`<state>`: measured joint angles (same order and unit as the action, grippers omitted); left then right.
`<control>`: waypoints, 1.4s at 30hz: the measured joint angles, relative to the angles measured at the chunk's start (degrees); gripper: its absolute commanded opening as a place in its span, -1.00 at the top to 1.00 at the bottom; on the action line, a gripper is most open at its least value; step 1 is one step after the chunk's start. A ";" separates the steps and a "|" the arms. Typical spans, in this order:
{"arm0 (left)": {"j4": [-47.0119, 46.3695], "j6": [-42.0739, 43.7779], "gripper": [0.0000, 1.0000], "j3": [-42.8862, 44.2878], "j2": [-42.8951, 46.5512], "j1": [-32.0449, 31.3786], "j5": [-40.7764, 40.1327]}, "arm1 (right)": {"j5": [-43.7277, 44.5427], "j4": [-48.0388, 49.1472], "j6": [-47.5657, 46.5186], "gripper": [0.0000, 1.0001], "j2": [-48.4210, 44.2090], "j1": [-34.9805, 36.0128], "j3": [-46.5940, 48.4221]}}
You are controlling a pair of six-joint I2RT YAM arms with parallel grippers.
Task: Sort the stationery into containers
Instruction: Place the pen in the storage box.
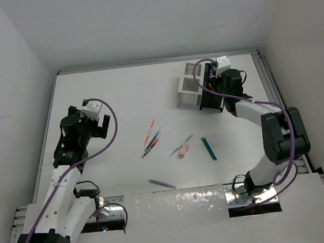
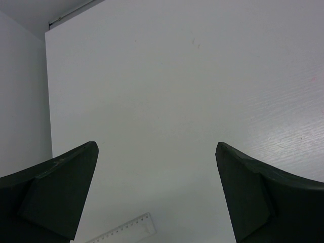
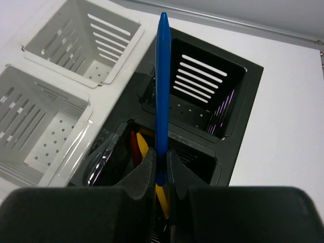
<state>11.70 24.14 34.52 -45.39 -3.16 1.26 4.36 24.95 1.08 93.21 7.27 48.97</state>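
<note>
Bright, even overhead light in all views; white counter [image 1: 119, 97] near washed out. Shadows soft, short under pens [image 1: 152, 137]. Speckled glare on plate [image 1: 176, 204] at near edge. Left end effector [image 2: 156, 147] close to lens, fingers [image 2: 55, 192] dark, soft-edged. Blue pen [image 3: 162, 91] sharp; glossy sheen inside black box [image 3: 251, 88].

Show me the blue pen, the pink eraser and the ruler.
blue pen [image 3: 162, 91], right wrist view, middle of its barrel.
pink eraser [image 1: 183, 150], top external view, its top face.
ruler [image 2: 126, 230], left wrist view, its flat face.

You cannot see the lower end of the blue pen [image 3: 162, 76]; the right gripper [image 3: 161, 164] covers it.
</note>
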 measured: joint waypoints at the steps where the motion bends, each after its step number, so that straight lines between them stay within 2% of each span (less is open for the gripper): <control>1: 0.00 0.00 -0.99 0.00 0.00 0.00 -0.04 | -0.02 0.11 -0.02 1.00 0.11 0.00 -0.13; 10: -0.17 0.07 -0.99 0.00 0.00 0.15 -0.24 | -0.04 1.03 -0.04 0.99 0.13 -0.02 -2.58; 12: -0.28 0.07 -0.99 0.00 0.00 0.15 -0.24 | -0.02 1.09 -0.04 0.72 0.13 -0.02 -2.64; 14: -0.37 0.09 -0.99 0.00 -0.02 0.15 -0.24 | 0.00 1.25 -0.50 0.59 0.13 0.00 -2.69; 18: -0.39 0.46 -0.99 0.00 0.00 0.15 -0.31 | 0.09 1.55 -1.44 0.46 0.13 -0.02 -2.69; 30: -0.48 1.09 -0.99 0.00 0.00 0.15 -0.68 | 0.07 1.53 -2.21 0.44 0.07 -0.02 -2.67; 33: -0.63 1.09 -0.99 0.00 0.00 0.15 -0.70 | -0.52 0.24 -2.36 0.35 -0.63 -0.02 -2.56; 37: -0.79 1.09 -0.99 0.00 0.00 0.15 -0.68 | -2.01 -5.73 -2.93 0.07 -3.78 0.61 -1.27; 38: -0.79 1.09 -0.99 0.00 0.00 0.15 -0.68 | -2.97 -7.82 -3.06 -0.12 -5.18 1.01 -0.50; 40: -0.81 1.09 -0.99 0.00 0.00 0.15 -0.66 | -4.46 -11.52 -3.19 -0.35 -7.91 1.77 1.25; 41: -0.81 1.09 -0.99 0.00 0.00 0.15 -0.66 | -5.14 -14.14 -3.39 -0.58 -9.44 2.32 2.75; 42: -0.81 1.09 -0.99 0.00 0.00 0.15 -0.66 | -5.75 -16.98 -3.21 -0.66 -10.80 2.95 4.39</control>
<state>10.90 25.23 34.52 -45.39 -3.01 0.60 -1.39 7.97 -2.13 82.41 10.22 53.36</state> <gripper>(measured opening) 0.996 0.727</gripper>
